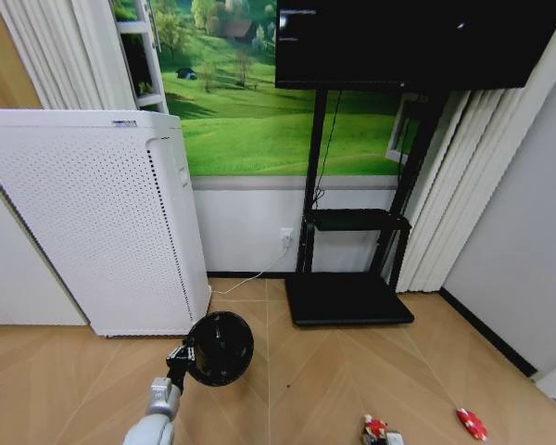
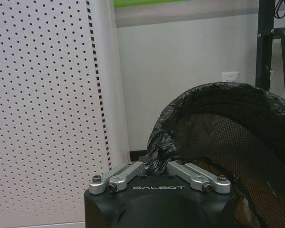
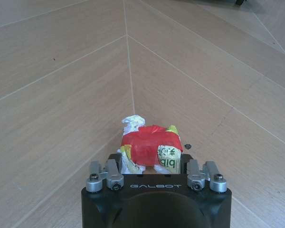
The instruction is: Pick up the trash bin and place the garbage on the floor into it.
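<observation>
The trash bin [image 1: 220, 348] is a small round black bin with a black liner bag. It hangs tilted above the floor [image 1: 306, 380], its mouth facing me. My left gripper [image 1: 180, 356] is shut on the bin's rim [image 2: 218, 95]. In the left wrist view my left gripper [image 2: 156, 164] pinches the bunched liner. My right gripper [image 3: 152, 159] is low over the parquet, closing on a crumpled red-and-white wrapper [image 3: 152, 145]; its fingers are hidden under the wrapper. In the head view that wrapper [image 1: 375, 427] sits at the bottom edge. A second red wrapper [image 1: 472, 424] lies on the floor to its right.
A tall white perforated appliance [image 1: 93, 213] stands just left of the bin. A black screen stand with a flat base [image 1: 347, 301] is against the far wall. White curtains [image 1: 454, 185] hang at the right, above a dark skirting strip [image 1: 489, 332].
</observation>
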### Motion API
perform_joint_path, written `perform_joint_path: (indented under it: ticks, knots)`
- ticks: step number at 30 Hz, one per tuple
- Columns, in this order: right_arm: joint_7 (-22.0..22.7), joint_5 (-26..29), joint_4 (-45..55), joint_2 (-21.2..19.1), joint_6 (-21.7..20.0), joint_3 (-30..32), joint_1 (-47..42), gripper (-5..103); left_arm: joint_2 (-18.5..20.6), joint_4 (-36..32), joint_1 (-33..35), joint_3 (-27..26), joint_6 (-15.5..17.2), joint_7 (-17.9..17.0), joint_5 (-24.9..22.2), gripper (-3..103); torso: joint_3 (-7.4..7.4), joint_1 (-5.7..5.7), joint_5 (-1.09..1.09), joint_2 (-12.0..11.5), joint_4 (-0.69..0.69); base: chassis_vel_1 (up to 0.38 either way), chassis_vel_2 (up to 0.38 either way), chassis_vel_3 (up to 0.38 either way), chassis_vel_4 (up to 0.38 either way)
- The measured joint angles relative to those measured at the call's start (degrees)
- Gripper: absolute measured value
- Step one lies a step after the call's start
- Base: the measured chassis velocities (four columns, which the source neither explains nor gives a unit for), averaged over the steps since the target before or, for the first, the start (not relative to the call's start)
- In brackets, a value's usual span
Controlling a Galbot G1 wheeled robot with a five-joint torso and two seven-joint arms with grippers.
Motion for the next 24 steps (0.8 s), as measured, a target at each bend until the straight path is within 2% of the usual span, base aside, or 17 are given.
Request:
perform_joint_path:
  ticks: [1,2,3,9,14,18,23,24]
  knots:
    - [0.00,0.00,0.00,0.00,0.00,0.00,0.00,63,0.00,0.00,0.00,0.00,0.00,0.00,0.00,3,0.00,0.00,0.00,0.00,0.00,0.000,0.000,0.000,0.000]
    - [0.01,-0.13,0.00,0.20,0.09,0.00,0.12,52,0.01,0.15,-0.05,0.10,-0.09,0.00,0.09,3,0.00,0.00,0.00,0.00,0.00,0.000,0.000,0.000,0.000]
    - [0.01,-0.24,-0.03,0.26,0.19,0.00,0.16,48,0.00,0.17,-0.09,0.14,-0.13,0.00,0.11,3,0.00,0.00,0.00,0.00,0.00,0.000,0.000,0.000,0.000]
    - [-0.08,-0.44,0.06,-0.04,0.82,0.21,-0.05,39,-0.02,0.22,-0.20,0.24,-0.15,0.00,0.12,3,0.00,0.00,0.02,0.00,0.00,0.000,0.000,0.000,0.000]
    - [0.46,0.86,3.96,-1.91,0.37,0.82,-1.46,39,-0.01,0.23,-0.42,0.73,-0.15,0.00,0.12,3,0.00,0.00,0.03,0.00,0.00,0.000,0.000,0.000,0.000]
    - [1.28,2.37,11.10,-4.94,0.19,2.20,-3.80,39,-0.15,0.31,-0.81,1.61,-0.16,-0.05,0.12,3,0.00,0.00,-0.01,0.00,0.00,0.000,0.000,0.000,0.000]
    - [1.24,3.08,17.73,-7.90,1.53,4.17,-6.41,39,-0.44,0.58,-1.33,2.50,-0.16,-0.11,0.13,3,0.00,0.00,0.00,0.00,-0.01,0.000,0.000,0.000,0.000]
    - [0.09,4.02,21.39,-9.27,2.37,5.01,-7.87,39,-0.50,0.75,-1.51,2.83,-0.16,-0.14,0.13,3,0.00,0.00,0.02,0.00,0.00,0.000,0.000,0.000,0.000]
